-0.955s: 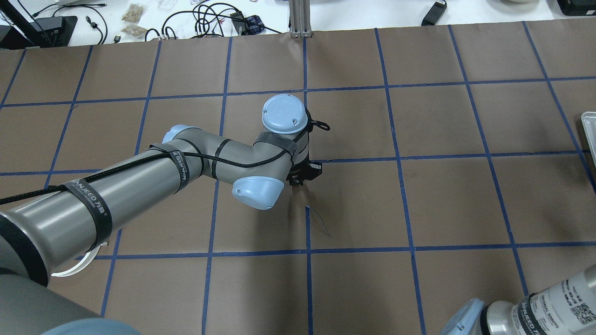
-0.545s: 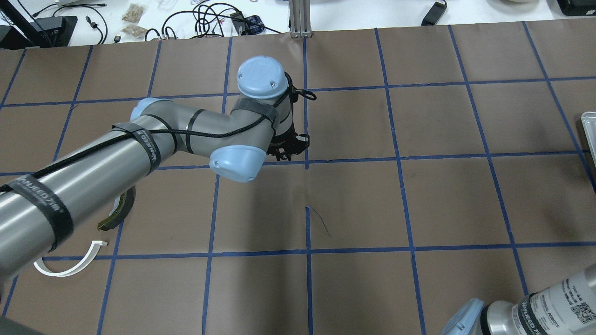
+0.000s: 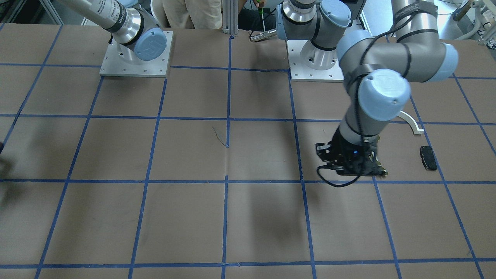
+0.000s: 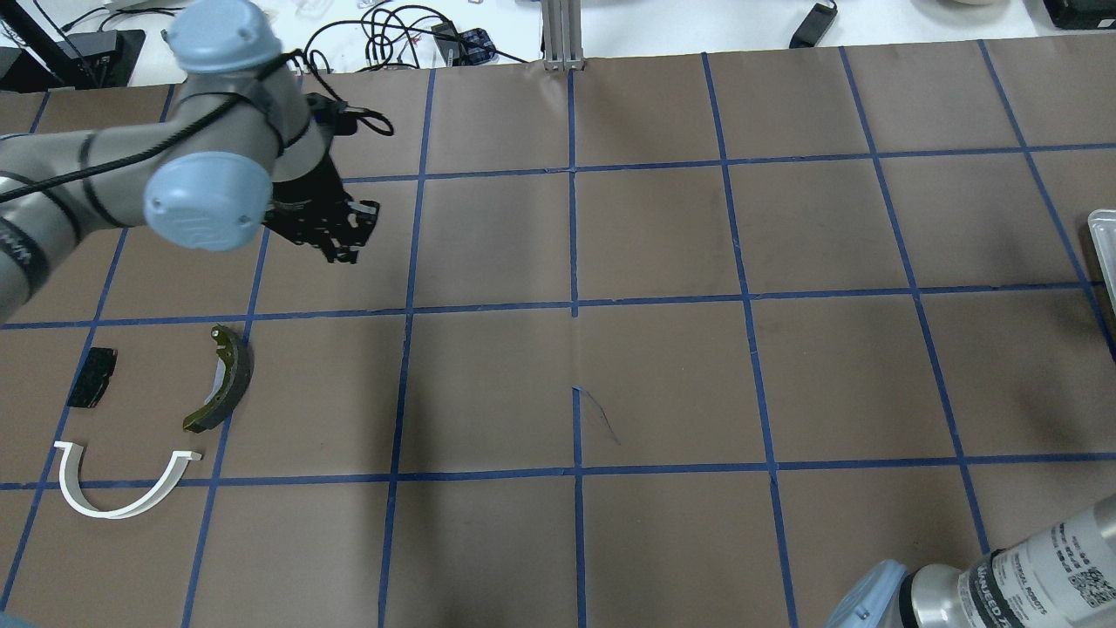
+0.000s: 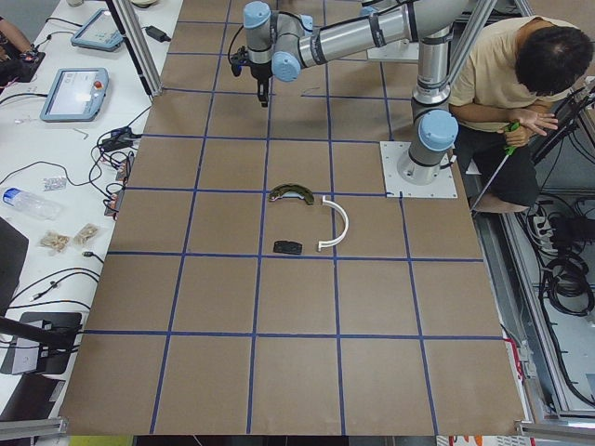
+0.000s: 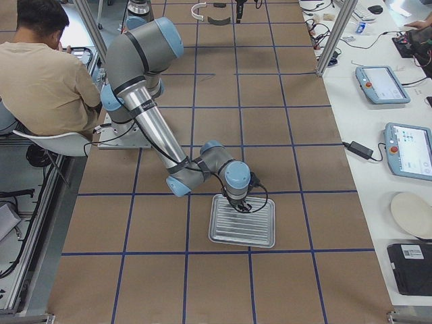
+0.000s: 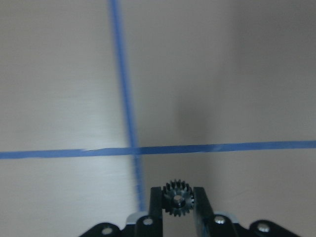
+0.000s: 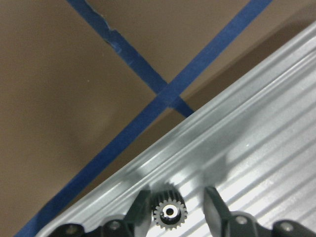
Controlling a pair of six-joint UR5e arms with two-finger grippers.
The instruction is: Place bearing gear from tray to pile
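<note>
My left gripper is shut on a small black bearing gear and holds it above the brown table, over a blue tape crossing. In the overhead view this gripper is beyond and to the right of the pile: a white half-ring arch, an olive-edged brake shoe and a black pad. My right gripper is open over the metal tray. A second gear sits between its fingers, against the left one.
The tray lies at the table's right end, with only its rim in the overhead view. A seated person is behind the robot bases. Cables and tablets lie on the white bench beyond the table's far edge.
My left arm has swung left and up, carrying the gear. This uncovered the brake shoe, the black pad and the whole white arch. The right arm has not moved.
</note>
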